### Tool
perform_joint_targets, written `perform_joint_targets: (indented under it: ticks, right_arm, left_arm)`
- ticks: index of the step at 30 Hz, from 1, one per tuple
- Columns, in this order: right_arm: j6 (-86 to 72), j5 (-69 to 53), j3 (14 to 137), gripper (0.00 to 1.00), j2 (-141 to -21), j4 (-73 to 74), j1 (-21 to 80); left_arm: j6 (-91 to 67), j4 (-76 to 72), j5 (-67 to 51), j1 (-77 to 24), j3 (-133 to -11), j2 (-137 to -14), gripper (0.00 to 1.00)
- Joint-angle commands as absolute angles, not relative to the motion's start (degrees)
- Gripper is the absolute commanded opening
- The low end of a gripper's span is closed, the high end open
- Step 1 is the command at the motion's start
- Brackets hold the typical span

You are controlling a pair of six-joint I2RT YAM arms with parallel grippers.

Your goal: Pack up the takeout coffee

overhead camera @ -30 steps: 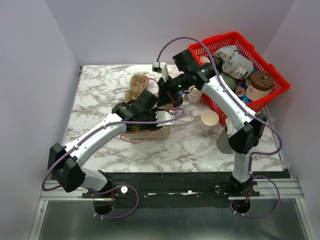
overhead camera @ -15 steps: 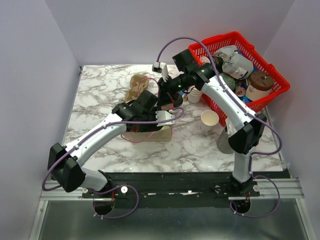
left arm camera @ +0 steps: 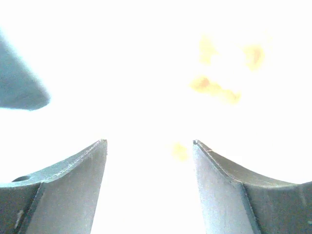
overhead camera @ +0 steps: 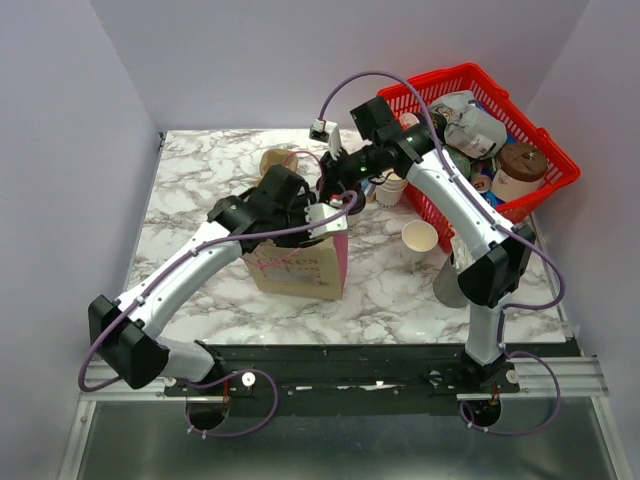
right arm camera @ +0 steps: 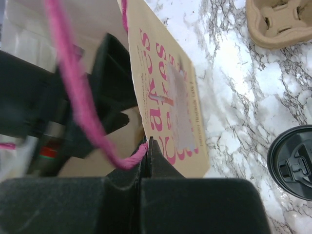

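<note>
A brown paper bag (overhead camera: 298, 270) with pink lettering and pink cord handles stands upright at mid table; it also shows in the right wrist view (right arm camera: 168, 97). My right gripper (overhead camera: 338, 192) (right arm camera: 148, 141) is shut on the bag's top rim where a pink handle joins. My left gripper (overhead camera: 298, 214) reaches into the bag's mouth; its wrist view is washed out white, with both fingers (left arm camera: 73, 185) spread apart and nothing between them. The takeout coffee's black lid (right arm camera: 292, 163) shows on the marble beside the bag. In the top view my right arm mostly hides it.
A cardboard cup carrier (overhead camera: 275, 162) (right arm camera: 280, 19) lies behind the bag. A stack of white cups (overhead camera: 392, 190) and a single lidless cup (overhead camera: 420, 238) stand to the right. A red basket (overhead camera: 545, 185) of items sits at the back right. A grey cylinder (overhead camera: 448, 285) stands by the right arm.
The bag has gone from lying low and flat to standing upright and open. My left gripper has moved back and up into its mouth. My right gripper has barely moved.
</note>
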State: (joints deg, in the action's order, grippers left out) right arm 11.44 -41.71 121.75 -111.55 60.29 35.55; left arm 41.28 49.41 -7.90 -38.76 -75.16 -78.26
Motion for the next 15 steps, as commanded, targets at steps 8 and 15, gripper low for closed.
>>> perform_joint_targets:
  ticks: [8, 15]
  right_arm:
    - [13.09, -41.66, 121.2, 0.0, -112.85, 61.0, 34.98]
    - [15.9, -40.87, 121.2, 0.0, -112.15, 60.91, 34.98]
  left_arm:
    - [32.97, 41.68, -22.51, -36.12, -78.4, -70.84, 0.82]
    - [21.1, 35.25, -30.41, -27.26, -83.31, -68.82, 0.84]
